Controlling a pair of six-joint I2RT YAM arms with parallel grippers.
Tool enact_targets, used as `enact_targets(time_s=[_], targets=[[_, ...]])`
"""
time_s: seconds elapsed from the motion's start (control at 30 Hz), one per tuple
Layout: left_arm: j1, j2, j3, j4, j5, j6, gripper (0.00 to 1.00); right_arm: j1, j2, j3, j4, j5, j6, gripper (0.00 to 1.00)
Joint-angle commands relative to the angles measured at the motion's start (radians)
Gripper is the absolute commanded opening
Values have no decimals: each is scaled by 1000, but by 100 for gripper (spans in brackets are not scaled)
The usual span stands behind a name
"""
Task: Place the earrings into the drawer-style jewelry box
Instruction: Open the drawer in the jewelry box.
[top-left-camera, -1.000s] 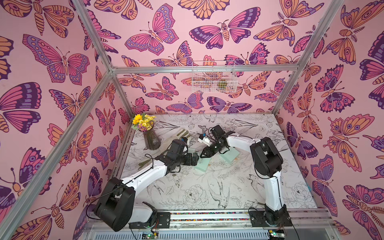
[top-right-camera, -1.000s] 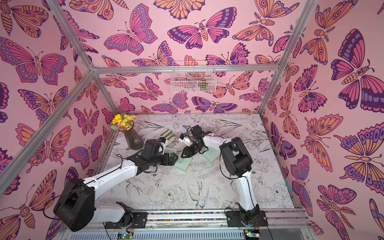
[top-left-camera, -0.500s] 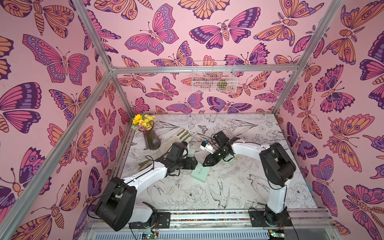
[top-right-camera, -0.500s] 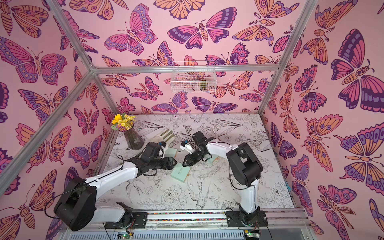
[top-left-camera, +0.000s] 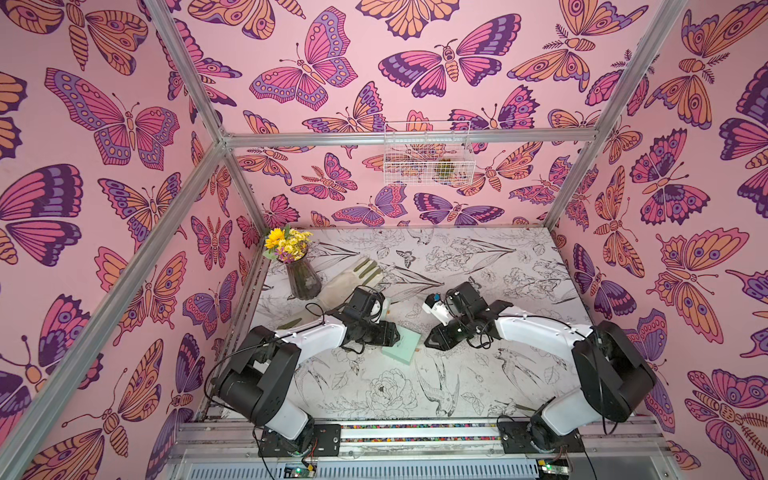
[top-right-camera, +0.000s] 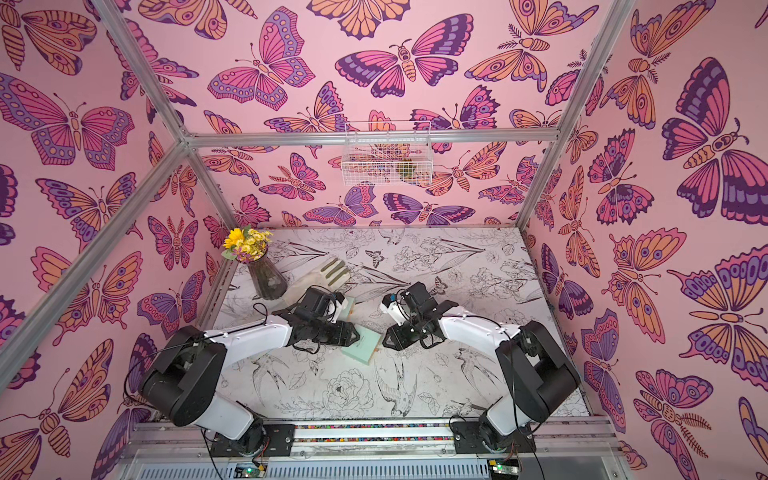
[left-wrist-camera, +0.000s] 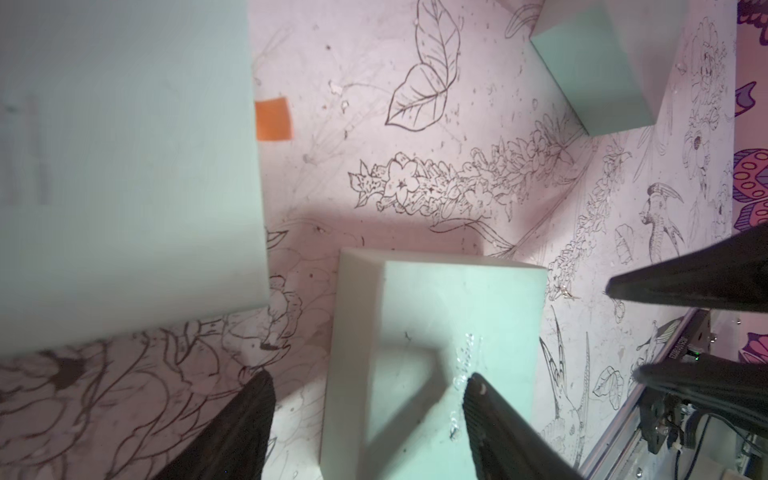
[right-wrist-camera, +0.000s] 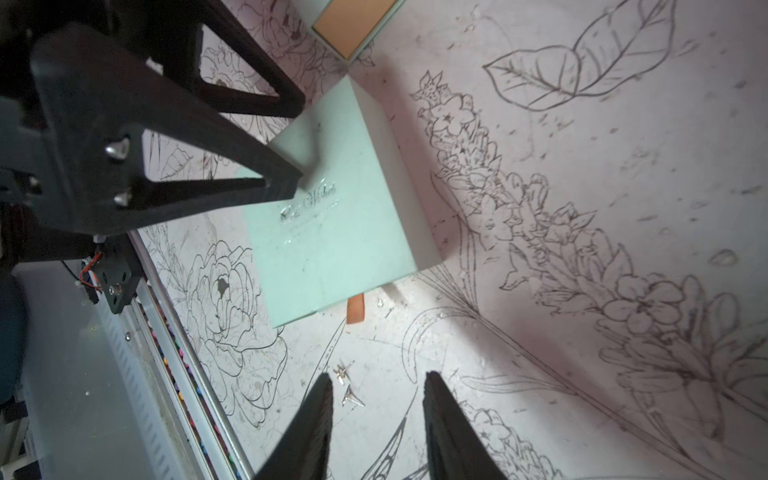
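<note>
The mint-green jewelry box (top-left-camera: 400, 348) (top-right-camera: 360, 343) (right-wrist-camera: 332, 232) lies mid-table, its drawer pushed in, with an orange pull tab (right-wrist-camera: 356, 308) sticking out. Two small silver earrings (right-wrist-camera: 345, 371) (right-wrist-camera: 352, 400) (left-wrist-camera: 563, 293) lie on the table just beyond that tab. My left gripper (top-left-camera: 395, 336) (top-right-camera: 354, 334) (left-wrist-camera: 369, 376) is open astride the box's edge, with one finger (right-wrist-camera: 286, 183) over the lid and the other beside the box. Low over the earrings, my right gripper (top-left-camera: 428, 341) (top-right-camera: 384, 343) (right-wrist-camera: 379, 380) is open; they lie just inside one fingertip (right-wrist-camera: 326, 384).
An orange-lined mint tray (right-wrist-camera: 353, 25) (top-right-camera: 350, 307) sits behind the left wrist. Another mint block (left-wrist-camera: 590, 70) lies under the right arm. A flower vase (top-left-camera: 303, 278) and a work glove (top-left-camera: 351, 276) stand at the back left. The front rail (top-left-camera: 415, 428) runs close by.
My left jaws have narrowed around the box's edge, and the box has slid a little toward the front. My right gripper has come forward, off the box, to the earrings.
</note>
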Motion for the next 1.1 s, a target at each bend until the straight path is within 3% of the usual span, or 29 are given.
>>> enact_targets(time_s=[0.0, 0.37, 0.83, 1.07], targets=[[-2, 13, 8, -15, 34, 23, 71, 24, 10, 4, 12, -2, -9, 38], [-2, 33, -26, -17, -15, 11, 62, 93, 145, 41, 57, 33, -21, 38], [-2, 38, -27, -21, -12, 14, 62, 99, 219, 65, 108, 15, -24, 35], [-2, 42, -25, -21, -7, 14, 62, 101, 223, 65, 135, -5, -12, 26]])
